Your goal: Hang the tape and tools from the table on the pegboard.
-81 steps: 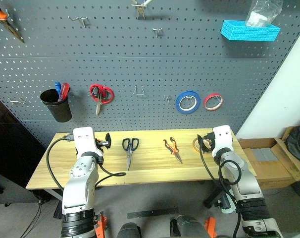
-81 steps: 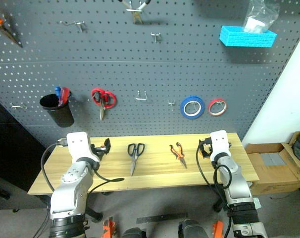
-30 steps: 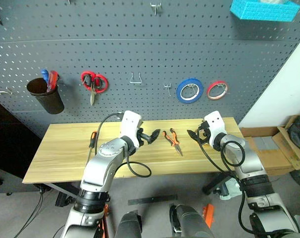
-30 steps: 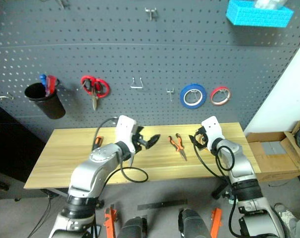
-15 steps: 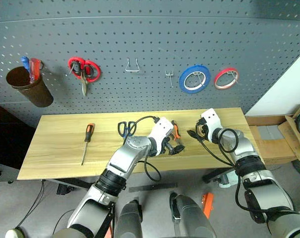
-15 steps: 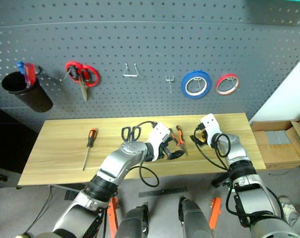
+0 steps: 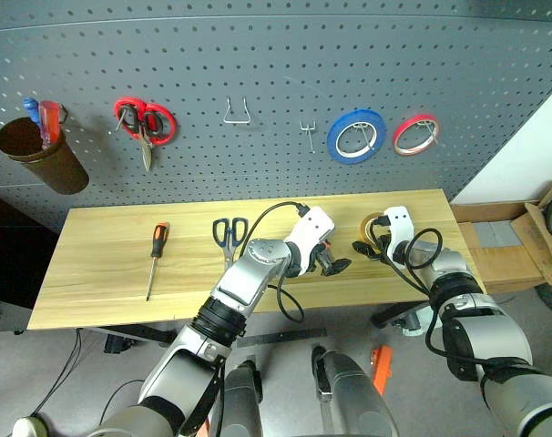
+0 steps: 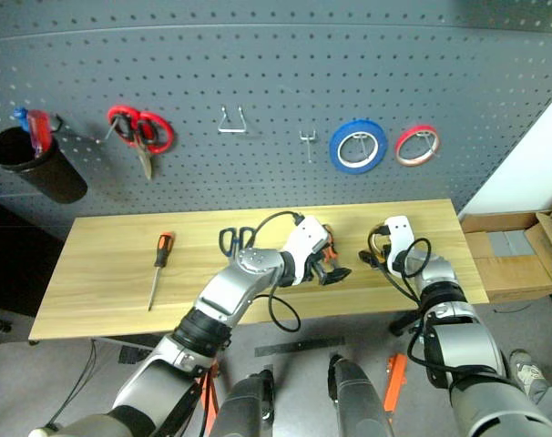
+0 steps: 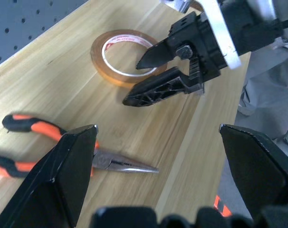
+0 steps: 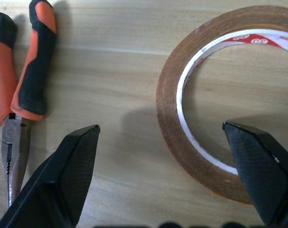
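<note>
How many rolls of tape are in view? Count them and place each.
3: the blue roll and the red roll hang side by side on the pegboard; the yellow tape lies flat on the table.

Worktop point(image 7: 103, 273): pale wood, visible grain, smooth satin finish.
Tape point(image 10: 220, 104): glossy amber-brown film on a white paper core printed red.
Pliers point(image 9: 63, 154): bare grey metal nose; orange-and-black matt rubbery grips.
Pegboard point(image 7: 258, 55): matt dark grey perforated panel; thin shiny metal hooks.
Left hand point(image 9: 158, 142): fingers of matt black plastic.
Right hand point(image 9: 151, 76): black ribbed plastic fingers, white smooth housing.
</note>
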Robot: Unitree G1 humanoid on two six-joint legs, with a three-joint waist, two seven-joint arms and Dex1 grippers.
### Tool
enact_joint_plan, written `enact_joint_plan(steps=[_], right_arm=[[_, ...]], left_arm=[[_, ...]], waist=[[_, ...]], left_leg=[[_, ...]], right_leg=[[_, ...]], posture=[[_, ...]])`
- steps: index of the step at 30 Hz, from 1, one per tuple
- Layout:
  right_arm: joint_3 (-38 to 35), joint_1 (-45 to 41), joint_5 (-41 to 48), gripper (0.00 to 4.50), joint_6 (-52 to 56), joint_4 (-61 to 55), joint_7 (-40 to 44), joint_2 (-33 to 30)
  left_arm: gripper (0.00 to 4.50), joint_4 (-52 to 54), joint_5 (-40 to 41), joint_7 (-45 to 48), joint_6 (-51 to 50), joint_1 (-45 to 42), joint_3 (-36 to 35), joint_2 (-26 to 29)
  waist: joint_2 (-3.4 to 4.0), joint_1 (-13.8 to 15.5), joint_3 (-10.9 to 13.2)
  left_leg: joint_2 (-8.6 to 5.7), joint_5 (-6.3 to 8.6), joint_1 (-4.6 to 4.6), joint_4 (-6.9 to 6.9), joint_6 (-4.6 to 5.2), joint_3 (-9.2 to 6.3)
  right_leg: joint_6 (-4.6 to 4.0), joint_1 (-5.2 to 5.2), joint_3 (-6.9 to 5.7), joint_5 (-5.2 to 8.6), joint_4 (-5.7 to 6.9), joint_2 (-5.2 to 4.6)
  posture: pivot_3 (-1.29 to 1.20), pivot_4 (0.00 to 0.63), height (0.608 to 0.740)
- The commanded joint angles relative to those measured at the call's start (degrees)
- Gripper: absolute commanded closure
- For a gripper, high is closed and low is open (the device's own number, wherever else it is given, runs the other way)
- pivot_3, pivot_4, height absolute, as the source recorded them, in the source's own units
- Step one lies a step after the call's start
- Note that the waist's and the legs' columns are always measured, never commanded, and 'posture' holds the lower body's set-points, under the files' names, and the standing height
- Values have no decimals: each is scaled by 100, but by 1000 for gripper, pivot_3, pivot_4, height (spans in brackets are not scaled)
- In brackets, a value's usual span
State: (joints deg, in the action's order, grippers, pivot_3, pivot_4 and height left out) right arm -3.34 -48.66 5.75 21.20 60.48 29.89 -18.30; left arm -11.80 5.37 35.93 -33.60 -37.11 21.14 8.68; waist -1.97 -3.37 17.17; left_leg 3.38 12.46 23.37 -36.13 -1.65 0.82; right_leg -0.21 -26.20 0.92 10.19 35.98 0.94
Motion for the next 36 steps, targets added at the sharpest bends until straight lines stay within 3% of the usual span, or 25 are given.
enact_joint_plan(steps=[1, 3, 6, 14, 17, 23, 25, 29, 32, 36], right_arm=[[9, 25, -92, 0, -150, 196, 70, -46], [81, 45, -180, 0, -257, 257, 92, -59], [170, 68, -348, 590, -593, 312, 5, -78], [209, 15, -538, 3343, -999, 514, -193, -77], [236, 19, -602, 4144, -1088, 567, -299, -79], [386, 307, -791, 4244, -1444, -173, -367, -223], [312, 755, -688, 4244, -1198, -1325, -393, -262], [360, 2331, -626, 4244, -444, -4840, -439, -328], [471, 3154, -663, 4244, -182, -6383, -527, -295], [867, 4461, -1069, 4244, -928, -8101, -859, -202]], left_arm=[[88, 187, 49, 24, -8, -35, -148, -37], [88, 222, 41, 21, -30, -16, -166, -37], [0, 232, 31, 9, -57, -20, -211, -32], [0, 136, 31, -38, -61, -92, -322, -75], [0, 123, 27, -30, -62, -103, -352, -80], [0, 425, 60, 22, -120, -60, -393, 18], [0, 806, 128, 34, -173, 83, -497, 150], [0, 2022, 435, -80, -479, 626, -920, 420], [0, 2572, 725, -164, -798, 900, -1282, 478], [0, 3713, 1412, -541, -1475, 1242, -2206, 429]], waist=[[0, 1, 0], [-1, 2, 1], [-3, 5, 6], [-3, 5, 35], [-4, 10, 36], [-3, 9, 35], [-3, 14, 35], [19, 16, 13], [23, 9, -2], [10, 7, -121]], left_leg=[[0, 0, -1, 0, 0, 1], [-1, 0, -2, -1, 0, 2], [-2, 0, -3, -1, 0, 2], [1, 0, -3, 4, -1, 2], [0, 0, -3, 3, -1, 2], [-4, 0, -3, 0, -1, 6], [-4, 0, 1, 1, -2, 5], [3, -1, 37, 3, -6, 1], [7, -14, 57, 2, -66, 6], [4, -17, 67, 0, -111, 6]], right_leg=[[0, 0, 1, 0, 0, 0], [1, 2, 1, -1, 0, 0], [2, 2, 2, -1, 0, -1], [2, 0, 1, 0, -1, 1], [3, 1, 0, 0, -1, 0], [7, 2, 2, -2, -1, -3], [7, -1, 3, -2, -1, -3], [19, -42, 1, 7, 5, -2], [20, -82, 3, 7, 27, -2], [21, -101, -3, 8, 40, -2]], posture=[[-59, 340, 740], [-55, 339, 740], [-50, 343, 740], [-45, 343, 740], [-51, 335, 740], [-62, 307, 740], [-77, 287, 740], [-91, 250, 740], [-98, 219, 740], [-99, 163, 740]])
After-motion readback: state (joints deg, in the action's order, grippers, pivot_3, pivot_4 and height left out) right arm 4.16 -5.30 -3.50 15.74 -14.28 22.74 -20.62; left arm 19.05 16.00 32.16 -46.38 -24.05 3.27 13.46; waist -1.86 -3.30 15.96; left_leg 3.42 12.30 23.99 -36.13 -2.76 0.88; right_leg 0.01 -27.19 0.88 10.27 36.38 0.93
